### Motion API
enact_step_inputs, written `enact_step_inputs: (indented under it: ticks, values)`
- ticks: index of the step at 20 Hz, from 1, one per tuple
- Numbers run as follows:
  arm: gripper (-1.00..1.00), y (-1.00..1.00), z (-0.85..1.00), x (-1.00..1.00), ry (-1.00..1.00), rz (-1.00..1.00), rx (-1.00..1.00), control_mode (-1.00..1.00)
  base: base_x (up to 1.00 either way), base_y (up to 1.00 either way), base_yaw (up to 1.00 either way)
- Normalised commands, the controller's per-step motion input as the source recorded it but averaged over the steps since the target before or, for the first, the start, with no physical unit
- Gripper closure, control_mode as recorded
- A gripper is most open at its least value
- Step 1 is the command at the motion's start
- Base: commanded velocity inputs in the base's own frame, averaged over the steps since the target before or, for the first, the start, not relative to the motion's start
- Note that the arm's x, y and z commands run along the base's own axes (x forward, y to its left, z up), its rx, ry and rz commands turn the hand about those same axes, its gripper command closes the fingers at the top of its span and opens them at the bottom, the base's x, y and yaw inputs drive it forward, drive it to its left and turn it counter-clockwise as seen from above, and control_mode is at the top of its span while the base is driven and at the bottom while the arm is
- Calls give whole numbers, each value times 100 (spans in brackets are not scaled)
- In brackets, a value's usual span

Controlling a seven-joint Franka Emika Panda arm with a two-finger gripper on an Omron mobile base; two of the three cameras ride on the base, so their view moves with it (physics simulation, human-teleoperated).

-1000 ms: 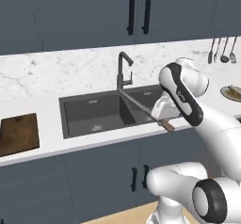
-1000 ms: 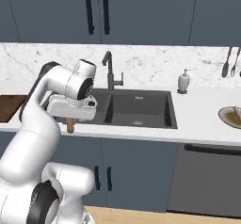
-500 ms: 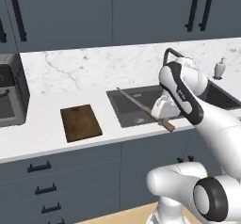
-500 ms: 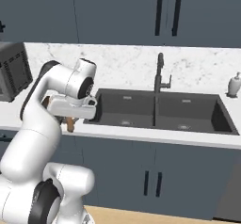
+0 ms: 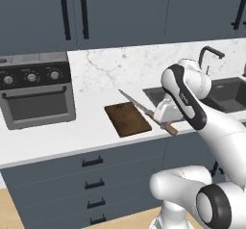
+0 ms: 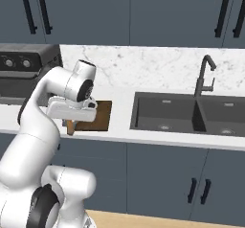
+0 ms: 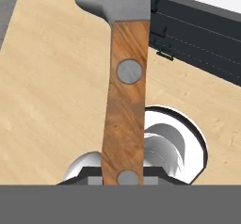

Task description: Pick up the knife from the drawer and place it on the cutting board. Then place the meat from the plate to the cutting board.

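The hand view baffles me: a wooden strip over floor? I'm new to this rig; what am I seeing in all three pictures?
The machine is a white robot arm on a driving base, in a rendered kitchen. Two cameras ride on the base behind the arm, one to its left, one to its right, and look over it at the counter. The third sits on the hand and looks along the gripper.

The wooden strip is the handle of the knife, which the shut gripper holds. In the left base view the grey blade points up and left over the cutting board. The knife is held in the air and is not yet laid down.

On the counter are also a toaster oven and a sink with its tap.
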Motion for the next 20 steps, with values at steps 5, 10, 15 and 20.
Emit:
enact_step_inputs:
  ticks: [5, 10, 15, 20]
  values:
    - [100, 1, 0, 15, 0, -2, -4, -100, 30, 32, -7]
    - [100, 0, -2, 97, 0, -12, -15, -100, 0, 0, 0]
    - [100, 19, -9, 85, 0, -18, -9, -100, 0, 0, 0]
    - [100, 25, -35, 84, 4, -22, -3, -100, 0, 0, 0]
